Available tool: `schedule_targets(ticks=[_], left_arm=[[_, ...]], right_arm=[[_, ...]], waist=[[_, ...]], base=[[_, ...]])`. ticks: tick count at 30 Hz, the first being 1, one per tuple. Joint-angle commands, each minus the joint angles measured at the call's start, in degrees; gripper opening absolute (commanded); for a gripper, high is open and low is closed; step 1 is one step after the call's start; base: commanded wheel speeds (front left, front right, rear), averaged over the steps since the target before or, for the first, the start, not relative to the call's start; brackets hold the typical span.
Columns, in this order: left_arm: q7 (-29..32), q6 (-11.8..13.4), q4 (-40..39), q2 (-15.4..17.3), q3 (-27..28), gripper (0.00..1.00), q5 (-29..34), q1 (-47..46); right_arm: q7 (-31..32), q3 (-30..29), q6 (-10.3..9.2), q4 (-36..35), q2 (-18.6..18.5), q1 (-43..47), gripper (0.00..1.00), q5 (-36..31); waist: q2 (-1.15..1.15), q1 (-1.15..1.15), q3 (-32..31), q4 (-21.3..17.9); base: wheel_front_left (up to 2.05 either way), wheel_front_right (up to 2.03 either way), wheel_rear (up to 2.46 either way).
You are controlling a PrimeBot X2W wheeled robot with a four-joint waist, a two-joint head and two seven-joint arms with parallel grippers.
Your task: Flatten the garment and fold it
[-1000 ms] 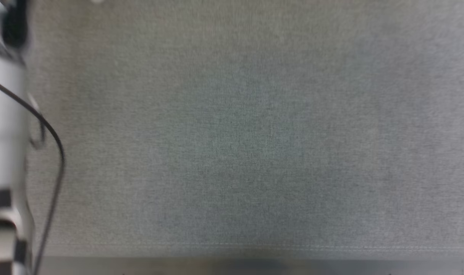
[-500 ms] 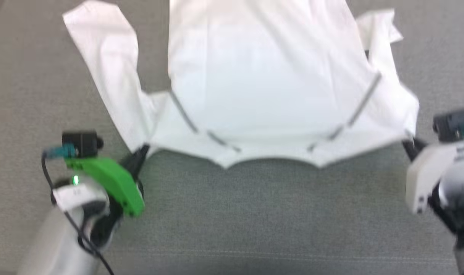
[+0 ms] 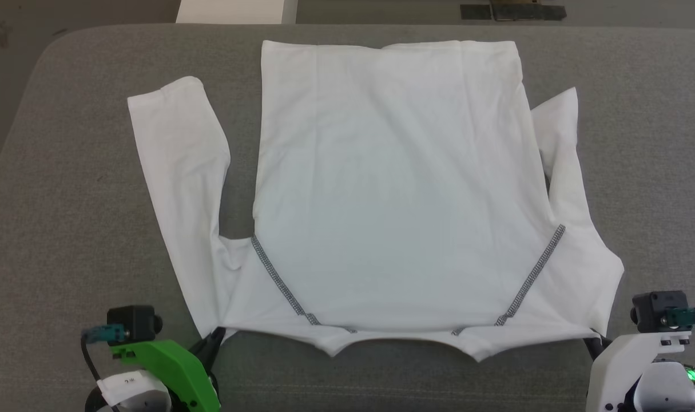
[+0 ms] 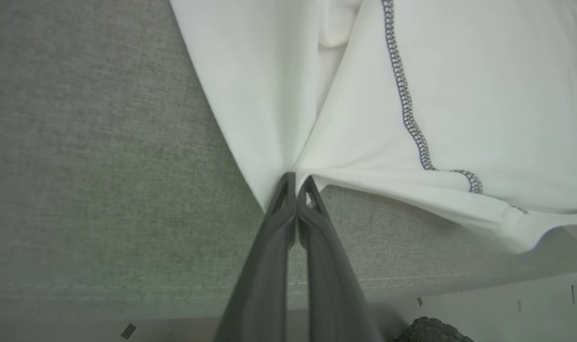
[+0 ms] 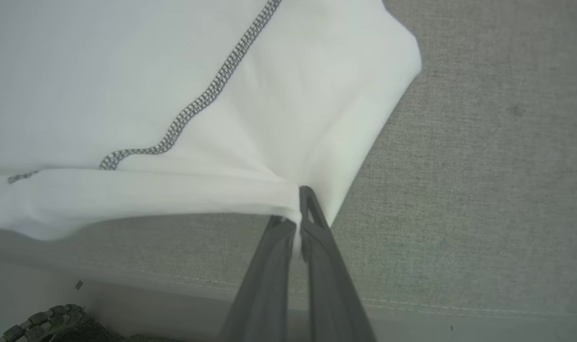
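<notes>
The garment (image 3: 393, 189) is a white long-sleeved top lying spread on the grey cushion (image 3: 67, 171), neck side nearest me, hem at the far side. Dark zigzag stitching (image 3: 278, 283) runs along both shoulder seams. My left gripper (image 3: 213, 339) is shut on the near left shoulder corner, where the left sleeve (image 3: 175, 189) folds back. Up close, the left gripper (image 4: 296, 183) pinches bunched fabric (image 4: 459, 85). My right gripper (image 3: 594, 341) is shut on the near right corner. In the right wrist view, cloth (image 5: 127, 71) passes between the fingers of the right gripper (image 5: 297, 211).
A rigid white box (image 3: 230, 10) and a dark strip (image 3: 513, 11) lie beyond the cushion's far edge. The cushion's stitched front edge (image 4: 127, 287) runs just behind both grippers, with pale floor (image 4: 506, 304) below it. Bare grey fabric flanks the garment on both sides.
The head camera has swung, from blurred bare cushion to the whole garment in sharp view. Both grippers stay shut on the same corners; the garment has been brought down and laid out on the cushion.
</notes>
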Motion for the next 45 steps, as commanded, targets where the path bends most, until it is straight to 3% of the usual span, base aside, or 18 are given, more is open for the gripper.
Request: schedule_targets(ticks=[1,12,13,14,15,23,28,36,45], left_arm=[[0.4,0.8,0.3,0.7,0.1,0.0,-0.1,1.5],[1.2,1.3,0.3,-0.3,-1.9,0.0,0.4,1.9],[0.7,1.0,0.4,-0.6,-1.9,0.38,0.3,1.7],[0.2,0.9,0.5,-0.8,-1.9,0.95,0.3,1.6],[-0.2,0.7,0.5,-1.1,-1.9,1.0,0.2,1.5],[-4.2,0.8,-4.0,-2.0,0.4,1.0,-1.0,2.5],[-8.1,1.7,-8.7,-0.8,4.0,1.0,-0.4,1.5],[-12.7,1.6,-7.7,4.9,8.3,1.0,5.0,-9.8],[-7.0,0.6,1.9,13.7,8.8,1.0,10.4,-31.5]], right_arm=[[-0.5,-0.9,-0.12,0.8,0.4,0.8,0.0,-0.7],[-1.0,-2.3,-0.12,7.7,2.4,-0.5,0.0,-1.9],[-1.3,-2.2,-0.12,7.9,2.5,-0.6,0.09,-1.7],[-1.5,-2.1,-0.12,7.9,2.5,-0.6,0.54,-1.6],[-1.9,-2.1,-0.12,7.8,2.5,-0.5,1.0,-1.4],[-7.8,-3.1,-0.12,0.9,2.7,2.1,1.0,0.0],[-13.9,-2.9,-0.12,-5.1,2.7,2.4,1.0,0.7],[-26.8,-1.1,-0.12,-8.7,2.7,-2.5,1.0,0.1],[-36.1,3.6,-0.12,-8.9,2.7,-12.0,1.0,-2.9]], waist=[[-0.01,0.01,0.0,0.0],[-0.01,0.01,0.3,0.9],[-0.01,0.01,0.0,1.0],[-0.01,0.01,-0.2,1.0],[-0.01,0.01,-0.4,1.0],[-0.01,0.01,-2.2,0.7],[-0.01,0.01,-1.6,-0.3],[-0.01,0.01,3.6,-2.4],[-0.01,0.01,14.3,-5.5]], base=[[0.0,0.0,0.0],[0.0,0.0,0.0],[0.0,0.0,0.0],[0.0,0.0,0.0],[0.0,0.0,0.0],[0.0,0.0,0.0],[0.0,0.0,0.0],[0.0,0.0,0.0],[0.0,0.0,0.0]])
